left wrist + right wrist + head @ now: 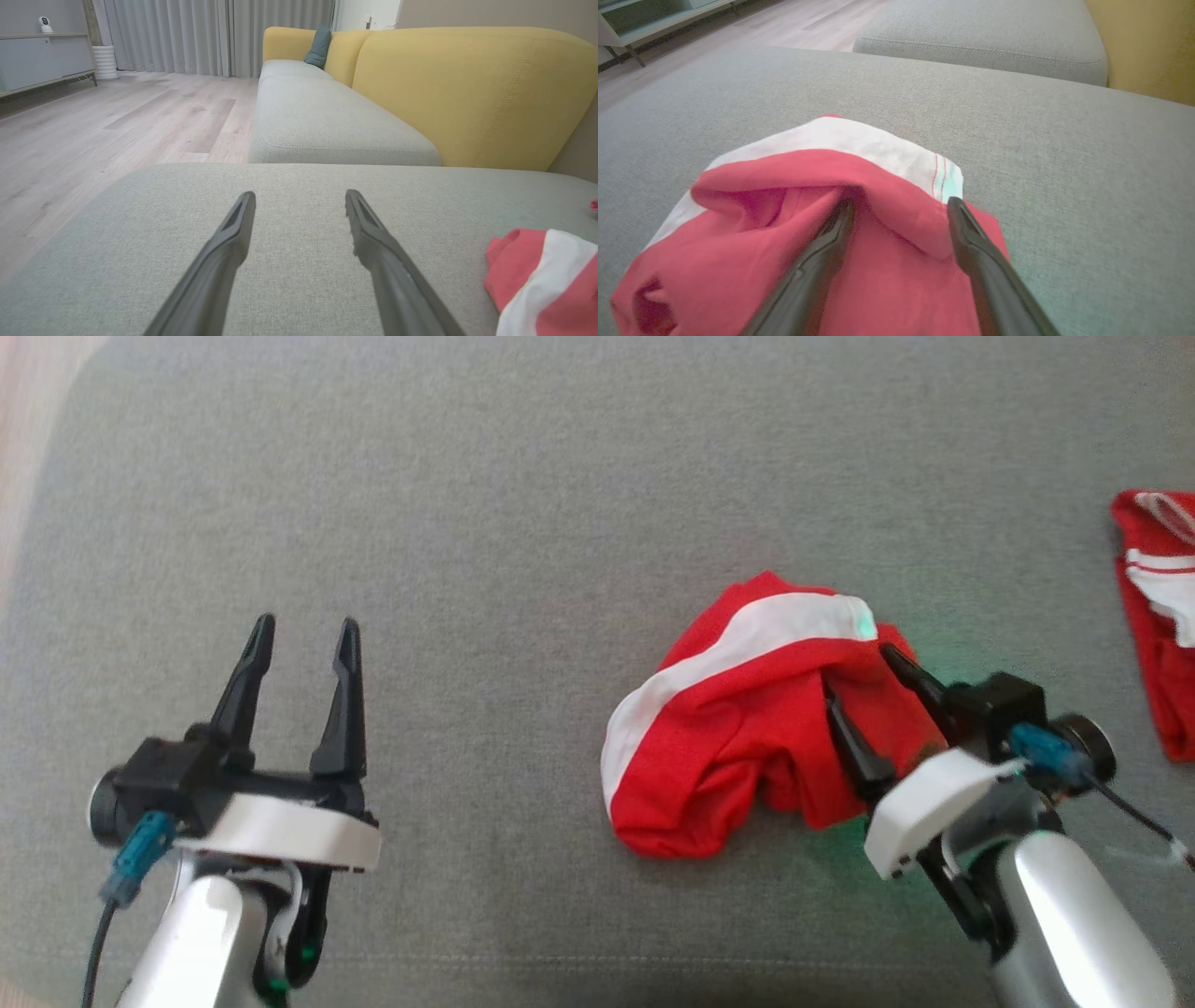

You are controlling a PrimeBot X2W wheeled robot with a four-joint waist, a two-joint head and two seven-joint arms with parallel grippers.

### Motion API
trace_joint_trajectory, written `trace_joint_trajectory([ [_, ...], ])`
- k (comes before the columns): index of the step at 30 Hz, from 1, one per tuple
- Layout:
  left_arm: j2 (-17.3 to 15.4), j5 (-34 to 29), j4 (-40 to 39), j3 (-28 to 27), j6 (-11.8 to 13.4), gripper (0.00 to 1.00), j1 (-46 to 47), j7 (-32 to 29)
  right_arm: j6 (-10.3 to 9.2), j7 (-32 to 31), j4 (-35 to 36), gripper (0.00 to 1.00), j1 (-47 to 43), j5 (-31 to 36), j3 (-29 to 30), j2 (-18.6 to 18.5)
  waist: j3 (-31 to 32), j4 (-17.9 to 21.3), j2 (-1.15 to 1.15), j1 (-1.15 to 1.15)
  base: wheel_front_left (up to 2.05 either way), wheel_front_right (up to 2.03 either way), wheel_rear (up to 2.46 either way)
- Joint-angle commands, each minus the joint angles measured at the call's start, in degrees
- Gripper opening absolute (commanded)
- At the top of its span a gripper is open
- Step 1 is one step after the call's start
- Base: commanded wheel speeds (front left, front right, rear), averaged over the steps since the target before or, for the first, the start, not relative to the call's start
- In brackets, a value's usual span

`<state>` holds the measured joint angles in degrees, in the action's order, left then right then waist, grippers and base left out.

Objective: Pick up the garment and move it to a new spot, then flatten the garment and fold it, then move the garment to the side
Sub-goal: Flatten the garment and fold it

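- A red garment (738,719) with a white band is seen in a crumpled heap on a big grey cushion (560,476).
- The heap is placed to the right of the middle in the head view, low on the cushion.
- The right gripper (856,669) is set against the right side of the garment.
- Its two dark fingers are spread wide apart, so it is open and nothing is squeezed.
- In the right wrist view, a soft bump of red cloth (784,224) is seen between the two fingers of the right gripper (901,201).
- The tip of one finger is tucked under a fold, and the other tip is laid beside the white band.
- The left gripper (306,623) is held over bare cushion, well apart from the garment.
- Its fingers are spread wide too, and nothing is held between them.
- In the left wrist view, the left gripper (300,195) is pointed at grey cloth, and the garment (537,275) is seen off to the low right corner.
- Another red and white cloth (1153,616) is seen at the right edge of the cushion.
- A yellow sofa back (467,93), a blue-green pillow (318,46) and a wooden floor (93,130) are seen farther away.
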<state>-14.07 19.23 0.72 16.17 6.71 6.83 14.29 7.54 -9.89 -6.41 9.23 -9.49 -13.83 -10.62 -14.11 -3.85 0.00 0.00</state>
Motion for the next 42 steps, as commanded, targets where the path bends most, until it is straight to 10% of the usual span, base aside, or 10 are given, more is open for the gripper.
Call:
trace_joint_trajectory([
  [1,-0.4,-0.7,-1.3,-2.3,-0.4,1.0,3.1,0.7,-0.05,1.0,-0.1,1.0,3.3,0.2,-2.1,-0.9,-1.1,-0.7,0.0,0.0,0.0,0.0,0.0],
  [4,0.1,-1.1,-1.1,-2.5,-0.8,1.0,3.6,0.7,-0.05,2.2,-3.0,1.0,5.9,0.3,-3.4,-0.8,-1.6,-0.9,0.0,0.0,0.0,0.0,0.0],
  [7,0.5,-1.5,-0.7,-2.7,-1.3,1.0,4.0,0.7,-0.05,4.3,-4.4,0.0,7.6,0.1,-3.8,-0.7,-1.7,-1.1,0.0,0.0,0.0,0.0,0.0],
  [25,1.2,-3.5,-0.3,-5.2,-3.1,1.0,3.5,0.7,-0.05,9.6,6.3,0.0,3.7,1.2,8.8,0.5,-0.9,3.4,0.0,0.0,0.0,0.0,0.0],
  [37,1.8,-4.2,0.1,-5.7,-3.9,1.0,3.1,0.7,-0.05,7.4,0.0,0.0,-9.3,2.1,13.7,4.1,-0.4,4.7,0.0,0.0,0.0,0.0,0.0],
  [38,1.8,-4.2,0.2,-5.8,-3.9,1.0,3.0,0.7,-0.05,7.5,-0.6,0.24,-9.3,2.0,13.6,4.4,-0.1,4.8,0.0,0.0,0.0,0.0,0.0],
  [39,1.9,-4.2,0.2,-5.8,-3.8,1.0,2.7,0.7,-0.05,7.8,-1.1,0.8,-9.1,2.0,13.3,4.7,0.1,4.9,0.0,0.0,0.0,0.0,0.0],
  [40,2.0,-4.3,0.2,-5.8,-3.7,1.0,2.4,0.7,-0.05,8.1,-1.3,1.0,-8.9,1.9,13.1,5.0,0.3,5.0,0.0,0.0,0.0,0.0,0.0],
  [42,2.0,-4.3,0.3,-5.9,-3.6,1.0,1.8,0.7,-0.05,8.8,-1.2,1.0,-8.2,1.8,12.7,5.3,1.0,5.3,0.0,0.0,0.0,0.0,0.0],
])
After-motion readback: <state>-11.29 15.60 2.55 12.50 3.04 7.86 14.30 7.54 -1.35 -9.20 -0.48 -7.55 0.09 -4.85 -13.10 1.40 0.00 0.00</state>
